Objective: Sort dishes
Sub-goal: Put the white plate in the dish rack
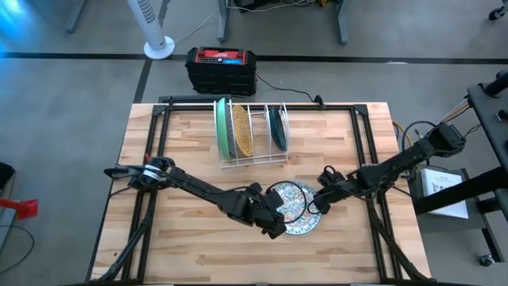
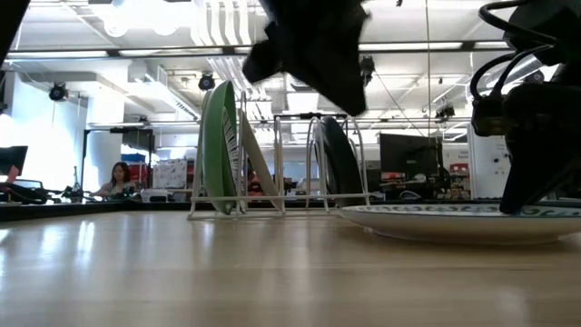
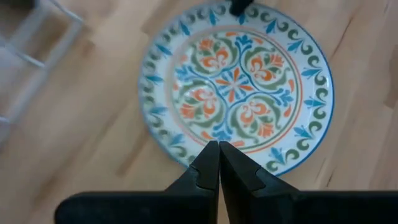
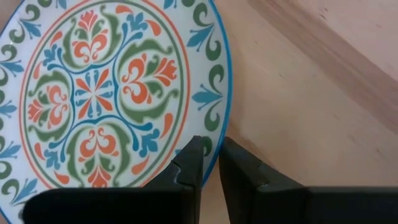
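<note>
Plates, five, on a pale wooden surface (image 1: 182, 246) framed by dark rails.

Item 1: patterned plate (image 1: 295, 208), white with a blue rim and blue, green and orange floral motifs. It lies flat on the surface in front of the rack, right of centre. In the low view it shows as a shallow white dish (image 2: 458, 221) resting on the wood.

Items 2 to 5: four plates standing on edge in a white wire rack (image 1: 254, 159) toward the far side of the surface. Light green plate (image 1: 223, 127) in the leftmost slot, grey plate just beside it, then mustard speckled plate, dark teal plate (image 1: 278, 127) toward the rack's right end, with empty slots between.

Left gripper (image 1: 272, 225): reaches in from the left edge and sits above the near left portion of the patterned plate. Its two fingers are pressed together with nothing between them, tips (image 3: 218, 147) over the plate's rim.

Right gripper (image 1: 321, 199): reaches in from the right edge to the plate's right rim. In the right wrist view its fingers (image 4: 193, 155) straddle the blue rim, one over the plate's face and one outside it, drawn nearly together and clamped on the edge.

Beyond the surface: a black and red case (image 1: 221, 67) on the floor, a white fan base (image 1: 159, 46), and a seated person (image 2: 118, 179) far back in the room.
</note>
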Robot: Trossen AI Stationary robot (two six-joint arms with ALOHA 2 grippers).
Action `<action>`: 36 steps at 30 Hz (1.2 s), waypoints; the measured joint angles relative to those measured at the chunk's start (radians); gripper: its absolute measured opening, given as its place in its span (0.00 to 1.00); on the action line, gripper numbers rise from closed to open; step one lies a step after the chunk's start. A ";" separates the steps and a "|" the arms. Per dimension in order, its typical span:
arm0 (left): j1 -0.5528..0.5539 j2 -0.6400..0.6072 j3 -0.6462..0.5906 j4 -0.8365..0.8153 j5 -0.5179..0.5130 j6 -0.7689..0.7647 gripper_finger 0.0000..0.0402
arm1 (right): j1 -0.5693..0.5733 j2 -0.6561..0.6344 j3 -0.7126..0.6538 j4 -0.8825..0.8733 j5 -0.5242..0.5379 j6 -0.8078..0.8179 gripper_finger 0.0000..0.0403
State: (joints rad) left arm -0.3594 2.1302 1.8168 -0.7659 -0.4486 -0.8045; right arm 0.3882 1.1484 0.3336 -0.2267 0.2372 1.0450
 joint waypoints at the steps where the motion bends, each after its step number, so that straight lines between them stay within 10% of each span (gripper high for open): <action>1: -0.002 -0.017 0.000 -0.019 -0.009 0.013 0.00 | 0.000 0.000 0.000 0.000 0.000 -0.001 0.09; 9: -0.059 -0.223 -0.017 -0.086 -0.188 0.214 0.00 | 0.000 0.000 -0.001 0.000 0.009 -0.003 0.09; 16: -0.104 -0.383 -0.254 0.274 -0.193 0.391 0.00 | 0.000 0.000 -0.001 0.000 0.026 -0.011 0.09; 27: -0.092 -0.381 -0.705 1.059 -0.226 0.090 0.00 | 0.000 0.000 -0.002 0.015 0.036 -0.020 0.08; 36: -0.082 -0.225 -0.750 1.317 -0.204 -0.079 0.00 | 0.000 0.000 -0.002 0.029 0.046 -0.037 0.08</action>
State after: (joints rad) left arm -0.4418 1.9056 1.0668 0.5507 -0.6524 -0.8836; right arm 0.3882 1.1488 0.3321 -0.1974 0.2832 1.0084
